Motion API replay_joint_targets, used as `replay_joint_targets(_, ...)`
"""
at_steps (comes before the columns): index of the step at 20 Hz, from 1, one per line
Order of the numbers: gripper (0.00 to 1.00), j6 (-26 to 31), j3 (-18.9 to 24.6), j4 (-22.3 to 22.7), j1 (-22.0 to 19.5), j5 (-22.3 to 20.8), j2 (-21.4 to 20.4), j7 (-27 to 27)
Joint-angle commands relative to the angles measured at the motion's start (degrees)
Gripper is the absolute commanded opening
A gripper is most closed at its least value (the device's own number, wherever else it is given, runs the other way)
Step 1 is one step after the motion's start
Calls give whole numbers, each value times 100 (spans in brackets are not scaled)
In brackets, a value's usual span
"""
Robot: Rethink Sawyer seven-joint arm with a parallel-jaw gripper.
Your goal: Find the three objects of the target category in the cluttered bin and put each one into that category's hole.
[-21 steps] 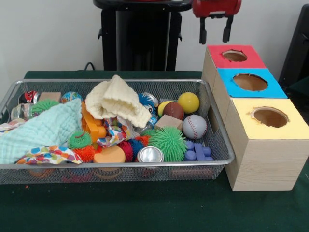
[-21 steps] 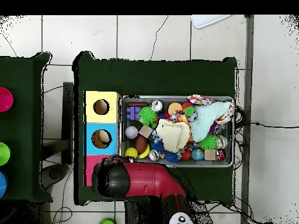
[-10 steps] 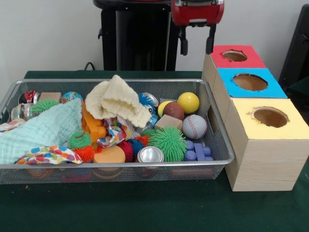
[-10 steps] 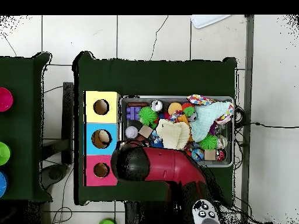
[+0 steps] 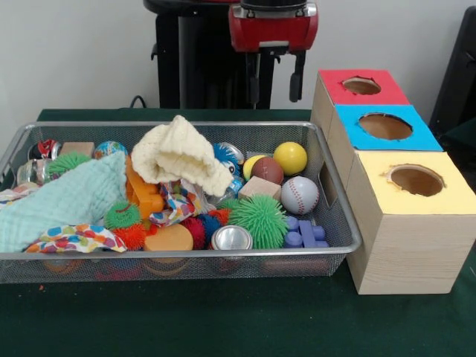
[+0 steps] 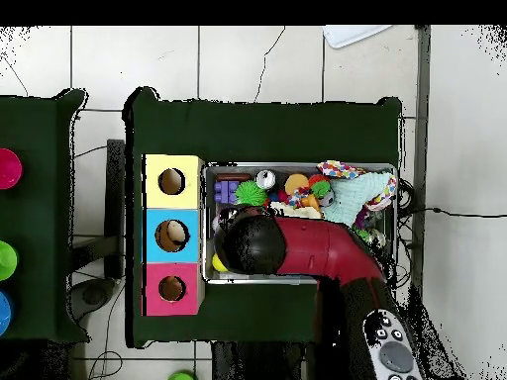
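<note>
The red and black gripper [image 5: 275,78] hangs above the far rim of the grey wire-mesh bin [image 5: 338,223], toward its hole-box end, its two black fingers [image 5: 297,76] spread apart with nothing between them. In the overhead view the red arm [image 6: 317,252] covers much of the bin's middle.

Target category not evident from the pictures. Bin contents, front view:
- yellow smooth ball [image 5: 290,158], far corner by the boxes
- dark brown ball [image 5: 268,170] just beside it
- yellow-green ball [image 5: 253,165], partly hidden behind the brown one
- white baseball with red stitching [image 5: 300,195], near the bin's end wall
- tan wooden cube [image 5: 259,187], touching the baseball's side
- green spiky rubber ball [image 5: 258,220], near the front rim
- silver can top [image 5: 231,238], at the front rim
- blue plastic building block [image 5: 304,233], front corner
- cream knitted cloth [image 5: 181,156], heaped in the middle
- orange plastic toy [image 5: 142,192], partly under the cream cloth
- mint-green muslin cloth [image 5: 67,201], draped over the other end
- orange foam disc [image 5: 169,239], at the front

Beside the bin stands a row of three wooden boxes, each with a round hole: red-topped box [image 5: 362,87] farthest, blue-topped box [image 5: 384,126] in the middle, yellow-topped box [image 5: 416,181] nearest. All rests on a dark green table cover [image 5: 223,320].
</note>
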Motion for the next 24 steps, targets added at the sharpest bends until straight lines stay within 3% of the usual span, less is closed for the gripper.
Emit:
replay_joint_targets(1, 100, 962, 707, -936, -423, -541, 427, -1344)
replay_joint_targets(18, 100, 1845, 1579, -1907, -1560, -1307, 919, -2188)
replay_joint_targets(24, 100, 1990, 1752, -2293, -1741, -1694, 1151, -2373)
